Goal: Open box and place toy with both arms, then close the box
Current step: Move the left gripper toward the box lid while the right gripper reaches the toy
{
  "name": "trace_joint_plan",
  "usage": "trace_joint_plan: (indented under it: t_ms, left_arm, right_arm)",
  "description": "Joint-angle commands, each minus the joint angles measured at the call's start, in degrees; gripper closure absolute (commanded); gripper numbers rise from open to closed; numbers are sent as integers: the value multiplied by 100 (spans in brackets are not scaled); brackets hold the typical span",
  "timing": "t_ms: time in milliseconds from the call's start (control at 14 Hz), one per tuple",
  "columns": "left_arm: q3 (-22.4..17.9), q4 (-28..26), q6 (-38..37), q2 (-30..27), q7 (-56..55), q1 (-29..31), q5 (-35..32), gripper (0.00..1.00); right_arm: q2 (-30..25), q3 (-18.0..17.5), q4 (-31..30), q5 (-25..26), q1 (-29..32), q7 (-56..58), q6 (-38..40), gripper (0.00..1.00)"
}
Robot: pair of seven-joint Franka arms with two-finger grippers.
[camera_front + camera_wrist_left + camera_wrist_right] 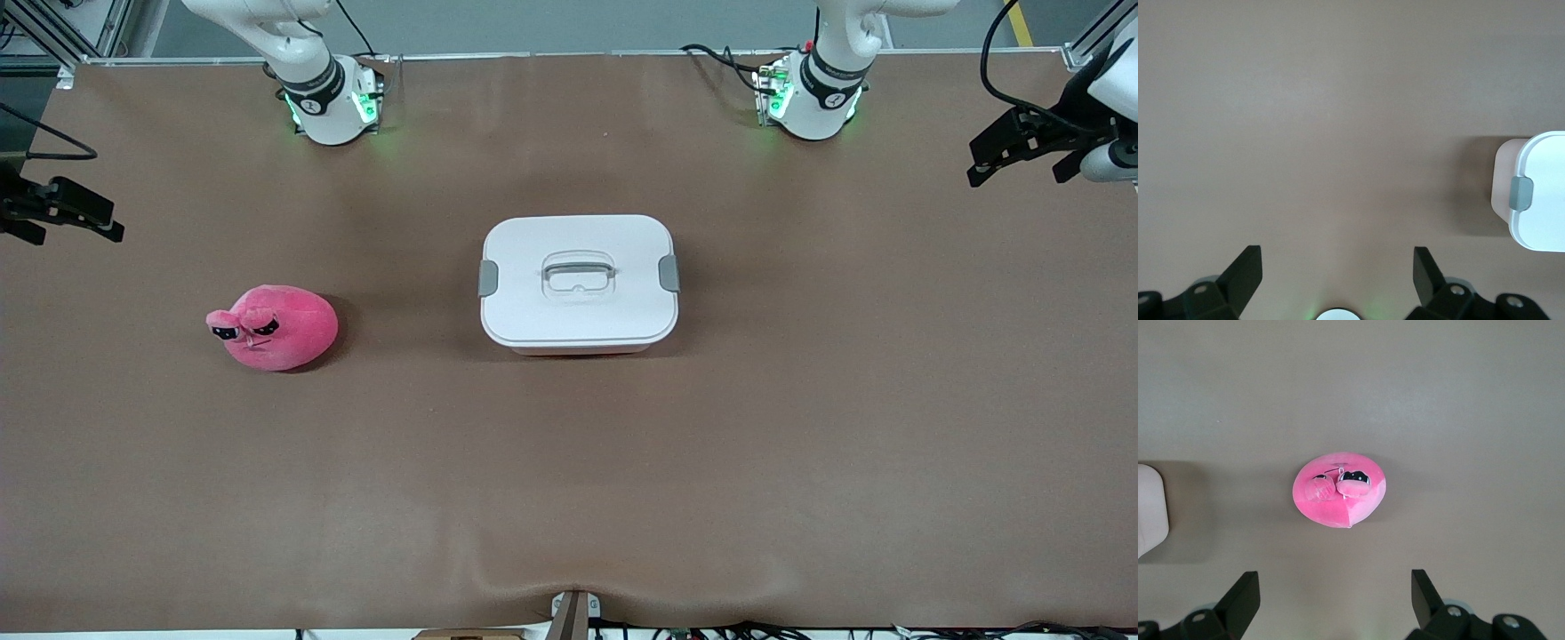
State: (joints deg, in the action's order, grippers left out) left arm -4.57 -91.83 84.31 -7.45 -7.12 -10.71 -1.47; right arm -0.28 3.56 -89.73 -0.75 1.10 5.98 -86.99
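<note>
The box (578, 280) stands in the middle of the table, its white lid on and a grey clip (488, 278) at each short end. The pink toy (276, 326) lies on the table toward the right arm's end, apart from the box. My left gripper (1018, 164) hangs open and empty over the left arm's end of the table; its wrist view shows its fingers (1245, 270) spread wide, with the box's clipped end (1538, 193) at the frame's edge. My right gripper (76, 227) hangs open over the right arm's end. From its wrist the toy (1340, 490) shows ahead of the fingers (1245, 593).
A brown mat (569, 471) covers the whole table. The two arm bases (333, 107) (809, 102) stand along the table's edge farthest from the front camera. A small clamp (573, 613) and cables sit at the nearest edge.
</note>
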Motion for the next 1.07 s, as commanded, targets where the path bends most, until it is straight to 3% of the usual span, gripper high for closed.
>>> trace_joint_plan:
  t_ms: [0, 1003]
  left_arm:
    - [18, 156, -134, 42, -18, -10, -28, 0]
    - [0, 200, -169, 68, 0, -1, -2, 0]
  right_arm:
    - [-34, -40, -19, 13, 39, -61, -72, 0]
    - [80, -40, -71, -31, -57, -61, -72, 0]
